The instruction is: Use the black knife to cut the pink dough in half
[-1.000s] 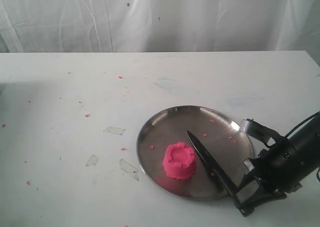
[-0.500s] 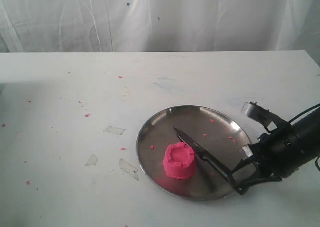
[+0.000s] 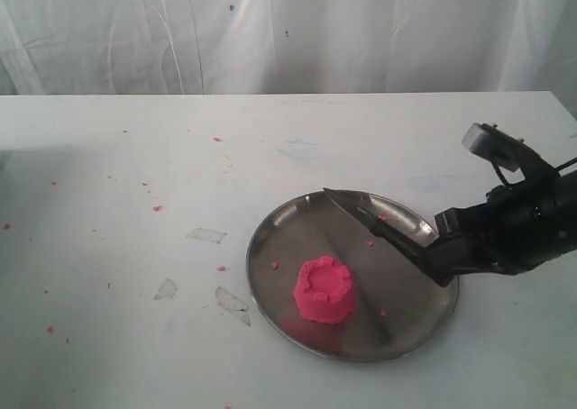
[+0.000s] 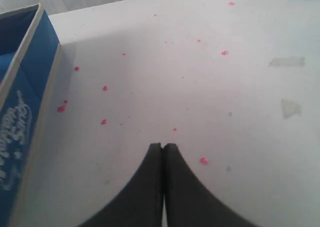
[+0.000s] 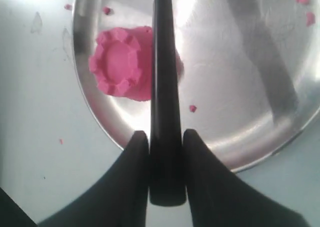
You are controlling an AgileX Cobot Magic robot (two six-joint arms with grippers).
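The pink dough (image 3: 323, 289) (image 5: 122, 63), a castle-shaped lump with a notched rim, stands whole on the round steel plate (image 3: 270, 233) (image 5: 240, 132). My right gripper (image 3: 433, 260) (image 5: 166, 137) is shut on the handle of the black knife (image 3: 365, 220) (image 5: 164, 62). The knife hangs in the air above the plate, its tip pointing away from the arm, up and to the right of the dough, not touching it. My left gripper (image 4: 163, 147) is shut on nothing above bare table and does not show in the exterior view.
Tiny pink crumbs (image 3: 157, 208) dot the white table (image 3: 135, 157) and plate. Bits of clear tape (image 3: 206, 235) lie left of the plate. A blue box (image 4: 20, 102) stands beside the left gripper. A white curtain (image 3: 288, 31) hangs behind.
My right gripper has risen and swung toward the back, lifting the knife off the plate. The blade, earlier lying beside the dough, now hangs above the plate's far side.
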